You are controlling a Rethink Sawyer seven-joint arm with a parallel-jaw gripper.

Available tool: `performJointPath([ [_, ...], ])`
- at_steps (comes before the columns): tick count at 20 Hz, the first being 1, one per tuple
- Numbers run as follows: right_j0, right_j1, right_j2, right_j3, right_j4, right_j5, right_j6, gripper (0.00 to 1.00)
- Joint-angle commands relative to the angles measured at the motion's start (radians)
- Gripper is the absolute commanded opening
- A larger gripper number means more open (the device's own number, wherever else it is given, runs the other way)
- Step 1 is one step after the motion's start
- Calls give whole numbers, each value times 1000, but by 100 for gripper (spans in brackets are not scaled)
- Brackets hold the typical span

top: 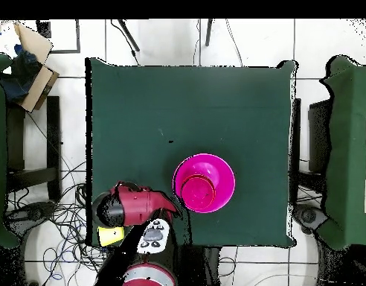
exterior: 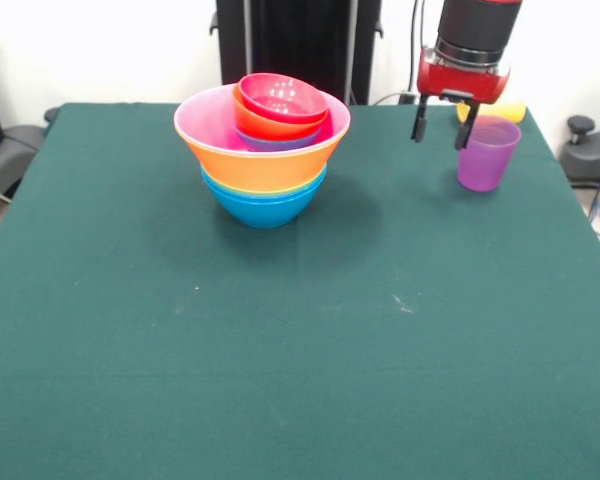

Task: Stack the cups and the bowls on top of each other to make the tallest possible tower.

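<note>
The tower (exterior: 264, 170) stands at the table's far middle: light blue bowls at the base (exterior: 265, 207), a wide orange bowl, a pink bowl (exterior: 193, 117), then small bowls with a crimson one (exterior: 283, 97) on top. It also shows in the overhead view (top: 204, 183). A translucent purple cup (exterior: 489, 158) stands upright at the far right. A yellow cup (exterior: 510, 111) shows partly behind it and in the overhead view (top: 110, 236). My gripper (exterior: 440, 126) is open and empty, hanging just left of the purple cup, one finger (exterior: 464, 130) at the cup's left rim. The arm (top: 130, 205) hides the purple cup from above.
The green cloth table (exterior: 280, 340) ends close behind and right of the cups. The black pedestal (exterior: 298, 40) stands behind the tower. Chairs (top: 353, 149) and cables flank the table, and a cardboard box (top: 33, 63) sits beyond one corner.
</note>
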Motion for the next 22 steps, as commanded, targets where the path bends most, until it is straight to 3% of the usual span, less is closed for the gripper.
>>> performJointPath([
  [1,12,50,56,-57,40,-82,174,100],
  [11,16,-11,58,-36,50,-25,167,100],
  [22,3,-157,66,14,59,109,144,100],
])
